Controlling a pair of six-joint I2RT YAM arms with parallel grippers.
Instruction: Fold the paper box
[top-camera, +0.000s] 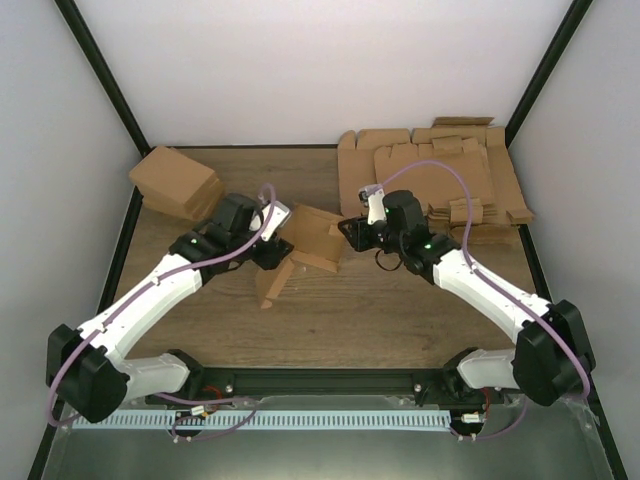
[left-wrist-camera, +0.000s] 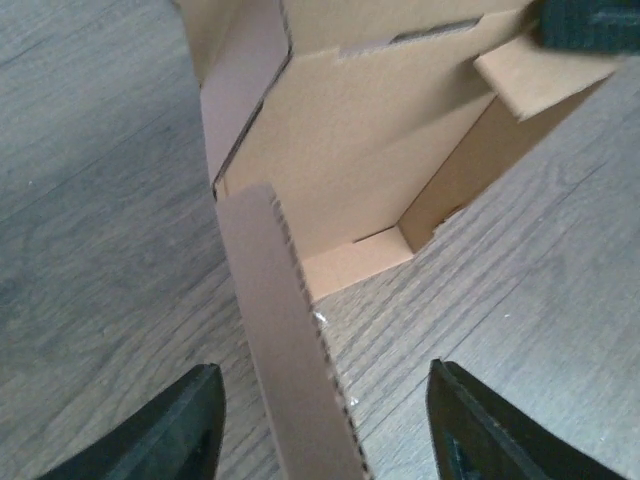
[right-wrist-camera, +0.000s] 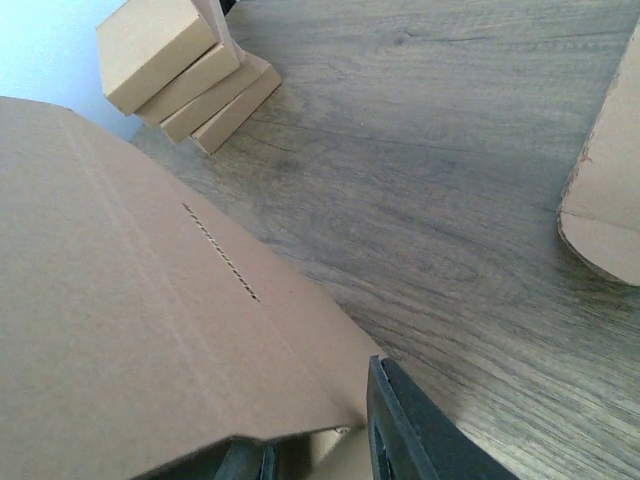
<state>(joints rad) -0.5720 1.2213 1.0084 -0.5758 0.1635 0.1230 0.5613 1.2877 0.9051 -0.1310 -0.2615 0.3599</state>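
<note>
The paper box (top-camera: 312, 243) lies half folded at the table's middle, with walls raised and a long flap (top-camera: 272, 283) trailing toward me. My left gripper (top-camera: 272, 252) is at its left side. In the left wrist view the jaws (left-wrist-camera: 325, 430) are wide open, and that flap (left-wrist-camera: 285, 360) runs between them without touching either finger. My right gripper (top-camera: 348, 232) is at the box's right edge. In the right wrist view a box panel (right-wrist-camera: 130, 320) covers one finger; the other finger (right-wrist-camera: 405, 430) shows beside the panel's edge. The jaws stand partly apart around it.
A stack of compact brown cartons (top-camera: 175, 183) sits at the back left, and it also shows in the right wrist view (right-wrist-camera: 185, 70). A pile of flat cardboard sheets (top-camera: 440, 175) fills the back right. Black frame posts and white walls surround the wooden table (top-camera: 400, 320).
</note>
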